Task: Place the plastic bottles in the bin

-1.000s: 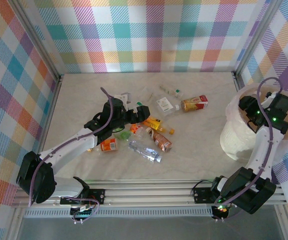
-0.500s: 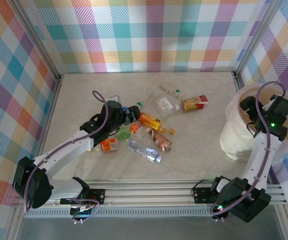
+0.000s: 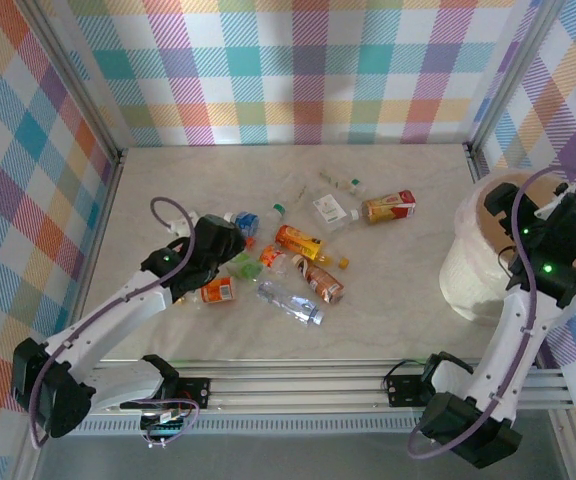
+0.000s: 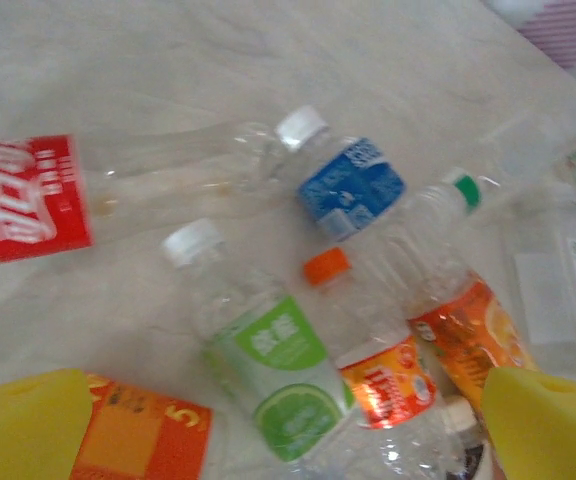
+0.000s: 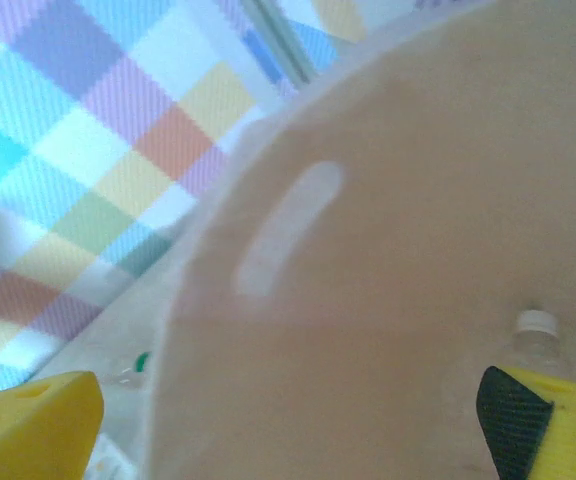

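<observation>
Your left gripper [image 4: 288, 428] hangs with its yellow fingers spread wide over the crushed clear plastic bottles [image 3: 298, 241], which lie scattered at mid-frame in the top view. Your right gripper [image 5: 288, 420] is also released, above the large round translucent white bin [image 3: 466, 270] at the right edge.

Clear, glossy, crumpled plastic bottles [image 4: 268, 370] with shiny printed labels [image 4: 30, 200] lie on a smooth, matt, marbled counter [image 4: 168, 60]. The bin [image 3: 465, 262] is translucent white plastic, dull inside. My left jaws' yellow pads [image 4: 28, 425] look matt.
</observation>
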Available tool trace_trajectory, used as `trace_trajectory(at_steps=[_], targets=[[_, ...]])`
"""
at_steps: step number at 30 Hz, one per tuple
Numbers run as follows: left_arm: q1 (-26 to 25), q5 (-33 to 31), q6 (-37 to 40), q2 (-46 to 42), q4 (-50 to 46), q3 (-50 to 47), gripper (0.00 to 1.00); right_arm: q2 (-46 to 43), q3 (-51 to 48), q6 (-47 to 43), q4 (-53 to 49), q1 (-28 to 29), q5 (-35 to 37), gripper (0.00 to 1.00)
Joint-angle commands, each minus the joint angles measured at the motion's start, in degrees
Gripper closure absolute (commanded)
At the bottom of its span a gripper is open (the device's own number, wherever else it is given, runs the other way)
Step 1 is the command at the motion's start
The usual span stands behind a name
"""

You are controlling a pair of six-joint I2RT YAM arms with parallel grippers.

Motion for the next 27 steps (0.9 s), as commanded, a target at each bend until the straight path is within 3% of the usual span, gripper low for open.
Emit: trace_trajectory(at_steps=[1, 6, 12, 20, 27], targets=[[1.8, -2.3, -9.0, -2.7, -7.8, -3.1, 0.0, -3.0, 1.1, -1.8, 2.2, 2.4, -11.6, 0.0], [5.2, -0.2, -16.5, -5.3, -6.5, -8.1, 0.0, -3.8, 0.0, -0.7, 6.1, 8.8, -21.8, 0.0], [10.6, 4.5, -21.2, -5.3, -5.4, -11.1, 0.0, -3.2, -3.6, 2.1, 15.3, 22.1, -28.1, 0.0], [21.2, 15.4, -26.2, -7.3, -0.1, -18.0, 0.0, -1.8, -6.8, 0.7, 20.9, 35.8, -28.7, 0.0], [22.4, 20.8, -33.0, -5.9, 8.1, -24.0, 0.0, 0.9, -9.5, -2.5, 19.7, 43.7, -25.1, 0.0]])
